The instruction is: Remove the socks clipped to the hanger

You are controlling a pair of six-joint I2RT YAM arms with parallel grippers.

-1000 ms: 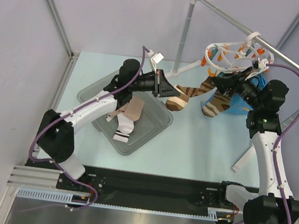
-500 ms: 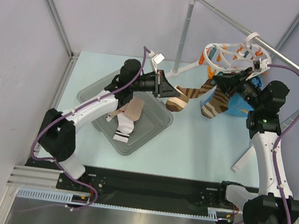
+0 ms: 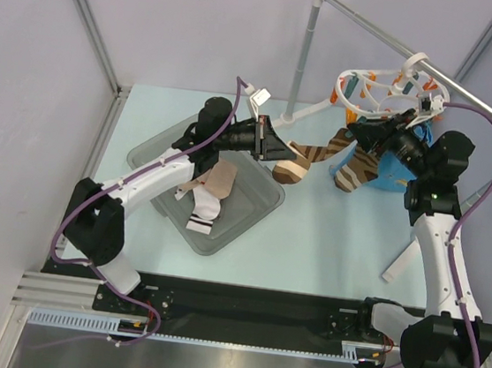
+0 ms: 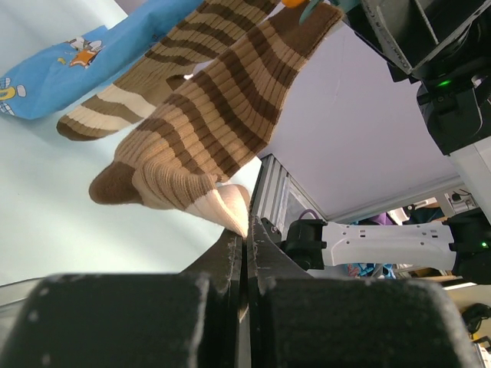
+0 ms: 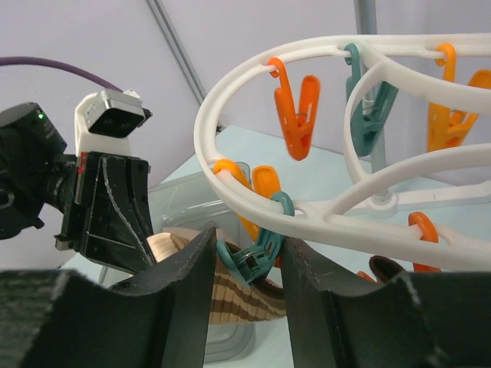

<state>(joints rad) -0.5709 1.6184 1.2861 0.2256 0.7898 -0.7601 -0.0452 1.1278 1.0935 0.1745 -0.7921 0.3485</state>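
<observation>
Change: right claw (image 5: 249,253) and hanger (image 5: 207,130) have hardly moved since a second ago. The left claw (image 4: 245,238) holds the same place.
Left claw, state: fingers closed flat together, pinching the pale toe tip of the striped sock (image 4: 207,130).
Left claw, outward: the held sock rises up and away from the fingertips, drawn taut, with its cuff at the far top. Just beyond it hangs a second striped sock (image 4: 176,54), and beyond that the blue sock (image 4: 69,65).
Below the left arm: grey bin (image 3: 257,207) with loose socks (image 3: 205,193) already lying in it.
Right claw, state: closed on the teal clip (image 5: 253,257), one finger bearing on each side. Whether the clip is squeezed open cannot be told.
Right claw, outward: striped fabric shows directly under the teal clip. The white ring passes just above the fingers, and an orange clip (image 5: 295,107) hangs empty farther up the ring.
Governing relation: the held sock's long axis runs straight from the left claw's toe grip to the cuff at the teal clip. The right arm is nearer the clip and the left arm nearer the toe.
Judgement: release depends on the clip yielding while the pull stays along that axis, toward the left claw and the bin. A sideways pull would likely swing the ring on the rail.
Remaining: at least three socks appear clipped to the hanger.
</observation>
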